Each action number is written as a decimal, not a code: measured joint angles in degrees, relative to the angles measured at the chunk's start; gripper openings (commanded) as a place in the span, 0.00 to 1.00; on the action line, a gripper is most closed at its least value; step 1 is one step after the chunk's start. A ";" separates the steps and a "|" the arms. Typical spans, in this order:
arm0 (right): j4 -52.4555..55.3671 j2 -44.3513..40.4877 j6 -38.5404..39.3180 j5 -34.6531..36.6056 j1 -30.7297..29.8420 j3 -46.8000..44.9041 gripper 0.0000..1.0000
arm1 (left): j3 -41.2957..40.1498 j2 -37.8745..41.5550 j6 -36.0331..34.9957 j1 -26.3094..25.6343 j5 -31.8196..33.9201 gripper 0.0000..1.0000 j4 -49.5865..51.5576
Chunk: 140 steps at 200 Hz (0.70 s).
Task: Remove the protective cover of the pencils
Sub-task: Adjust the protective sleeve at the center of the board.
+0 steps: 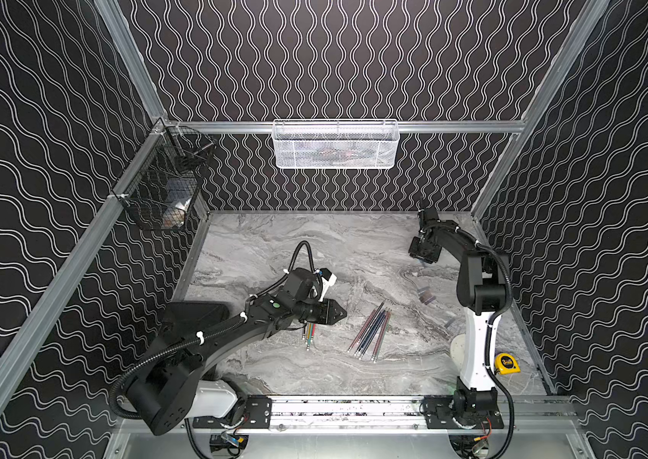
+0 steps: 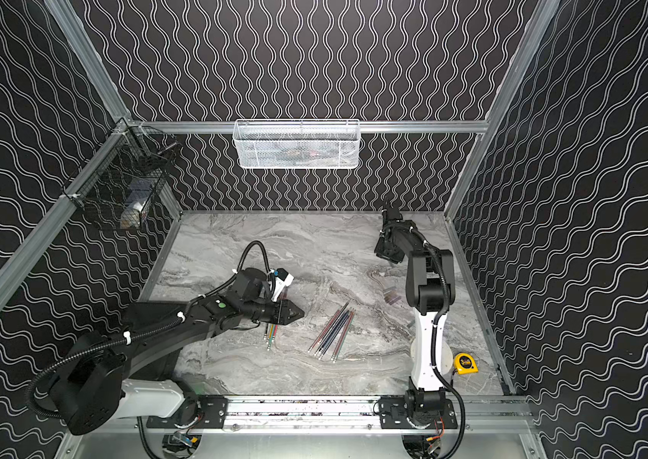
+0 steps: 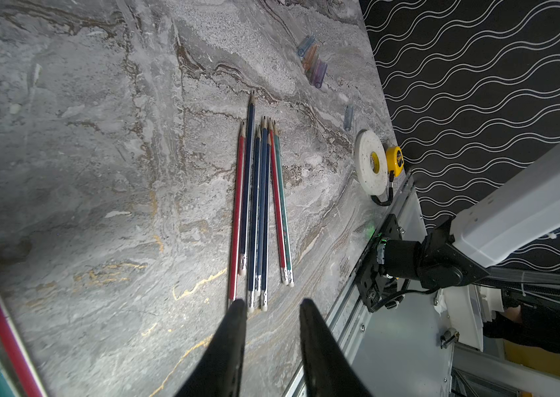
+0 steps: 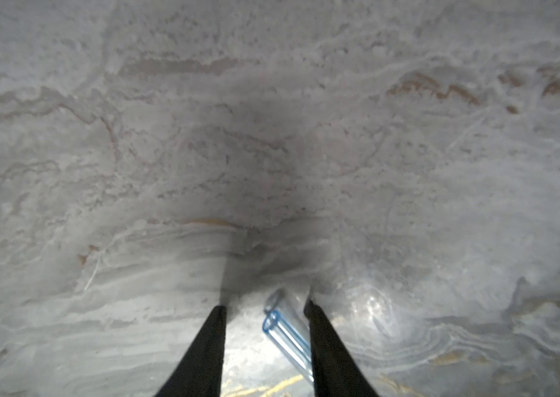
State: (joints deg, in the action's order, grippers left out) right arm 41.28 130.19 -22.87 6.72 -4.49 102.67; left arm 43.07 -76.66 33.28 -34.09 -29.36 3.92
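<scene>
Several pencils [image 1: 370, 334] [image 2: 332, 336] [image 3: 261, 206] lie side by side mid-table, their sharpened tips bare. A second small bunch [image 1: 309, 334] lies under my left gripper [image 1: 340, 314] [image 3: 271, 306], which hovers low, jaws apart with nothing between them. My right gripper [image 1: 422, 256] [image 4: 264, 309] points down at the far right of the table with its jaws apart. A clear bluish protective cover [image 4: 285, 333] rests against one finger only and looks blurred. Loose tinted covers [image 1: 425, 295] [image 3: 312, 62] lie in a cluster near the right arm, and a single one [image 3: 348, 117] lies apart.
A yellow tape measure [image 1: 507, 363] and a white disc [image 3: 371, 161] sit by the right arm's base. A white mesh basket [image 1: 334, 145] hangs on the back wall and a black wire basket [image 1: 163, 186] on the left wall. A metal rail [image 1: 354, 409] runs along the front.
</scene>
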 measured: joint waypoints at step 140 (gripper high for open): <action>2.38 -2.54 -0.81 1.66 -2.69 -3.76 0.07 | 0.00 0.09 0.00 0.07 -0.44 0.31 -0.02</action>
State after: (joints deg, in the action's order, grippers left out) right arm 43.66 127.66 -23.68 8.38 -7.18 98.91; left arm 43.07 -76.58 33.28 -34.02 -29.80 3.90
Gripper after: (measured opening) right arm 0.074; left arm 0.314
